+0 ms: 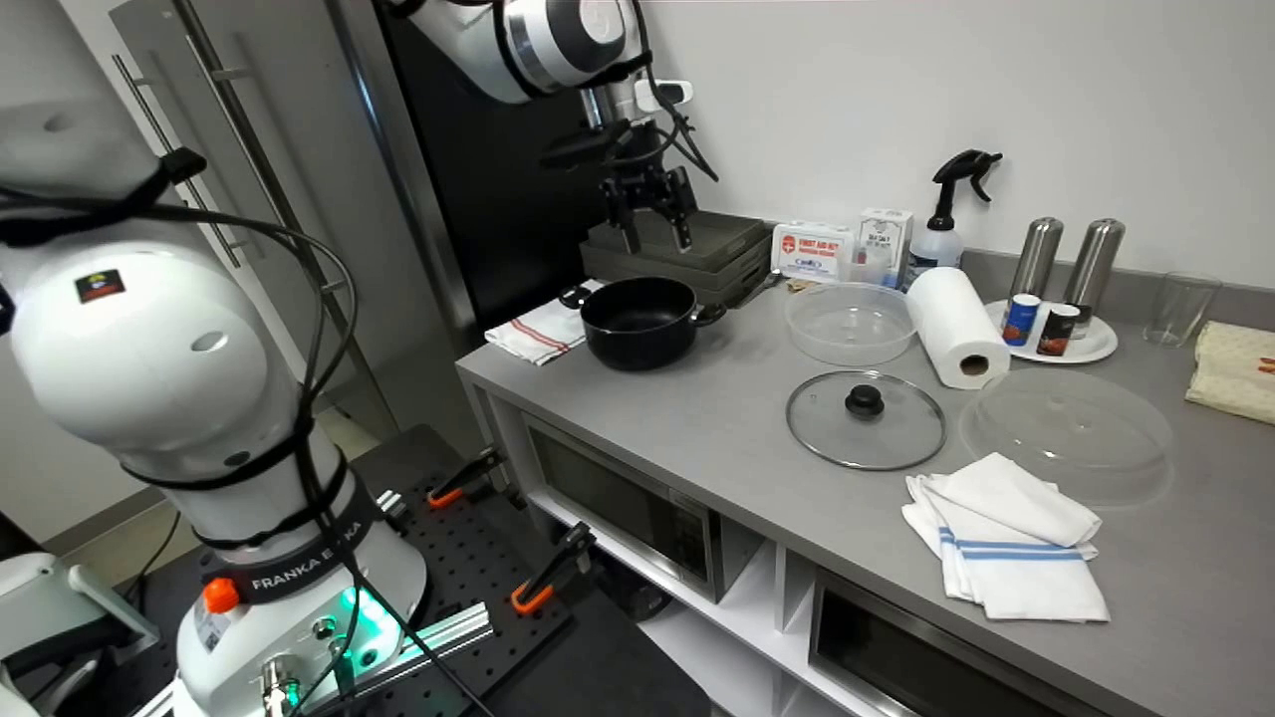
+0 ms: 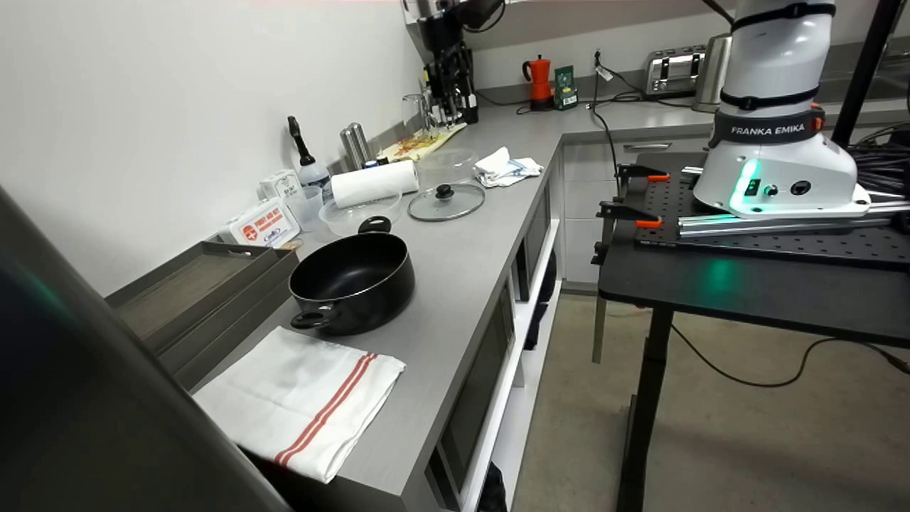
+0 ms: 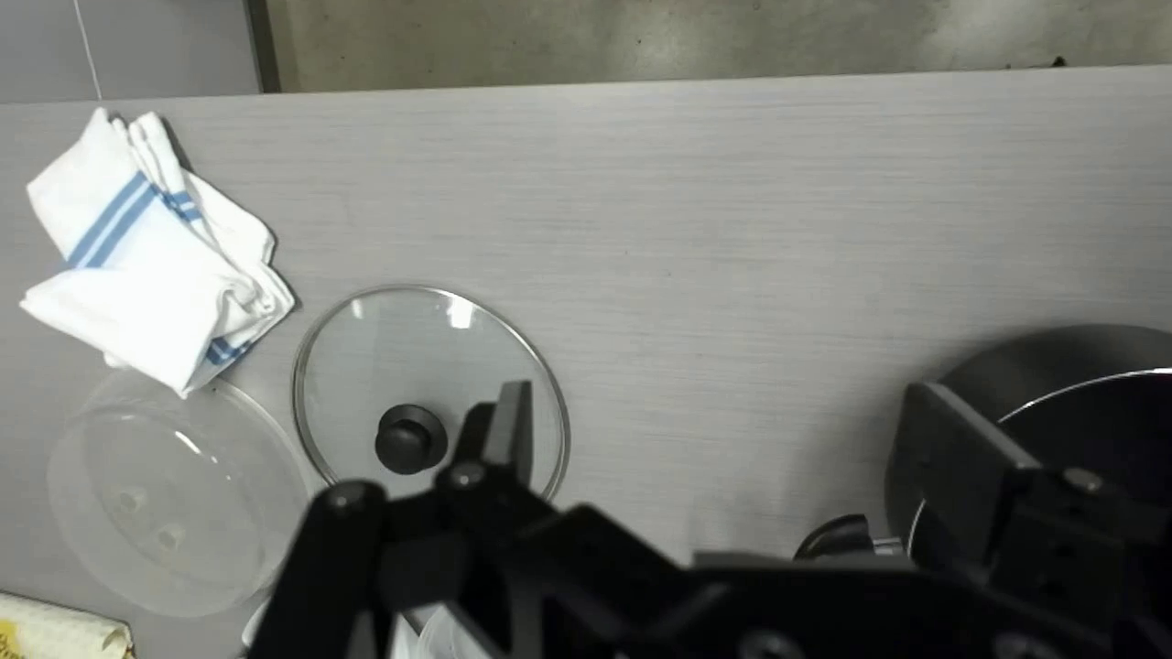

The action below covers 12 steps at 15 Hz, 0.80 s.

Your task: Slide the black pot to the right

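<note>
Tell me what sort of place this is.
Most likely a kitchen, home or lab unclear: a black pot sits on the counter, and a toaster and red stovetop coffee pot show in an exterior view.

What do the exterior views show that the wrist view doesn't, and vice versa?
Only the exterior views: in both, the robot base, gray trays, first aid kit, spray bottle and red-striped towel; in an exterior view, also a red moka pot.

Only the wrist view: no extra object I can make out, just a look from above that cuts off the black pot at the right edge.

Shared: that pot, the glass lid, blue-striped towel, counter and open gripper.
</note>
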### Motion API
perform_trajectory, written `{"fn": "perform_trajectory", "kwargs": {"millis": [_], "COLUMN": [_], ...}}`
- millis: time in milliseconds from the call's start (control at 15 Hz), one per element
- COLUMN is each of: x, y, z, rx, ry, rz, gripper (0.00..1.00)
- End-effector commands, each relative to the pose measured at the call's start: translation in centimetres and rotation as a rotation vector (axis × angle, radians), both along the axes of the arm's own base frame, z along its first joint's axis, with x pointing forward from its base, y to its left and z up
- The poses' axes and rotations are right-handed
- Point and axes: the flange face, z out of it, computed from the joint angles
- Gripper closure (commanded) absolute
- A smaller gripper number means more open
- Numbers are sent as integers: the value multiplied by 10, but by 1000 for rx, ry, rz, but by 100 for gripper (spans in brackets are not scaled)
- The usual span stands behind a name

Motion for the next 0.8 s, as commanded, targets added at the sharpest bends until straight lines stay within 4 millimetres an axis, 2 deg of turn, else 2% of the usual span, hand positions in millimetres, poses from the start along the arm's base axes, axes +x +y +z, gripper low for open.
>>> {"fn": "perform_trajectory", "kwargs": {"millis": [0,400,733], "x": [62,139,178], "y": [12,22,35], "z": [-20,-49,-75], "rx": [-56,-53,-28], "ry": [-2,-3,10], "rz": [-12,-6,5], "gripper": [0,0,0]}}
